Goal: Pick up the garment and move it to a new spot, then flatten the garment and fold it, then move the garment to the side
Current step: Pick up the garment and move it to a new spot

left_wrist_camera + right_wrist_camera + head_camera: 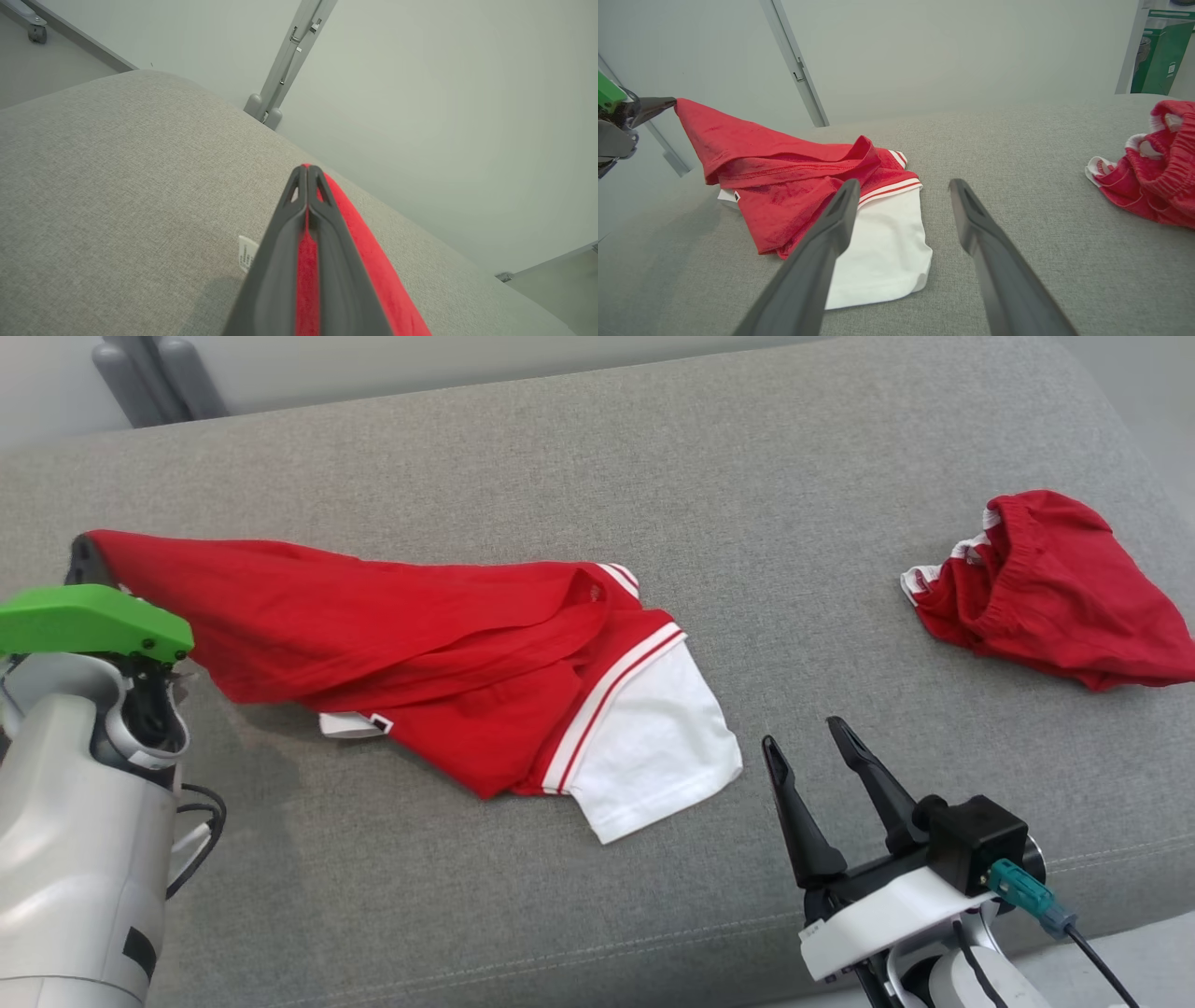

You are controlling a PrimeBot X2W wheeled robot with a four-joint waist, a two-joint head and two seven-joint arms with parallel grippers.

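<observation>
The garment [401, 653] is a red shirt with a white sleeve and red-white striped trim, crumpled on the grey cushion [653, 457]. My left gripper [84, 555] is shut on the garment's left corner and holds it lifted off the cushion; in the left wrist view red cloth [369, 252] is pinched between the closed dark fingers [280, 242]. In the right wrist view the garment [784, 186] rises toward the left gripper [668, 102]. My right gripper [803, 737] is open, empty, just right of the white sleeve [653, 747].
A second red piece of clothing with an elastic waistband [1055, 588] lies bunched at the cushion's right end. Grey metal legs [159, 378] stand behind the cushion's far left edge. A white label [246, 254] shows beside the left fingers.
</observation>
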